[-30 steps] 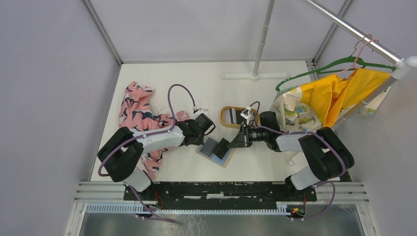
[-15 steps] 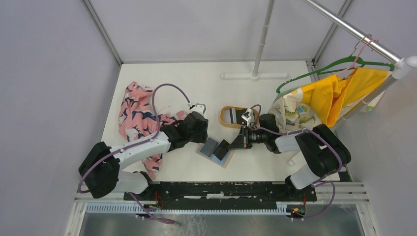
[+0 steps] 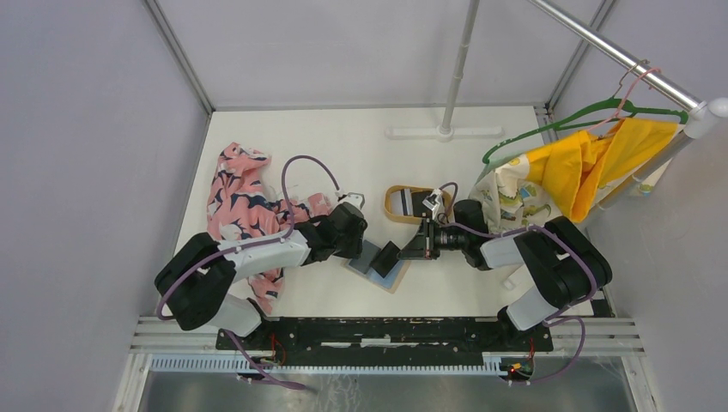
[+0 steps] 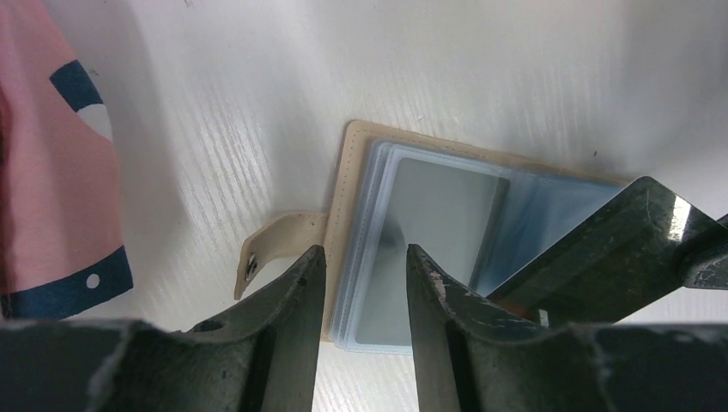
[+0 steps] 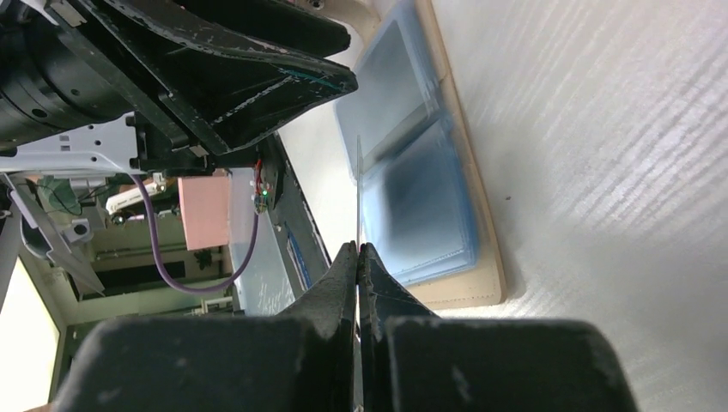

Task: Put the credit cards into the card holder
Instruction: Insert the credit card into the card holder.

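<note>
- Tan card holder [image 3: 367,257] open at frame centre; my L gripper [image 4: 365,292], jaws apart, straddles tab edge, not holding it yet.
- R gripper [image 5: 358,253] clamped on dark credit card [image 4: 601,257], edge-on for sleeve entry.

The right gripper [image 3: 405,250] holds a thin dark rectangular card [image 3: 387,257] over the open tan wallet with grey-blue panels [image 3: 367,254]. The left gripper [image 3: 354,243] is just beside it.
</note>
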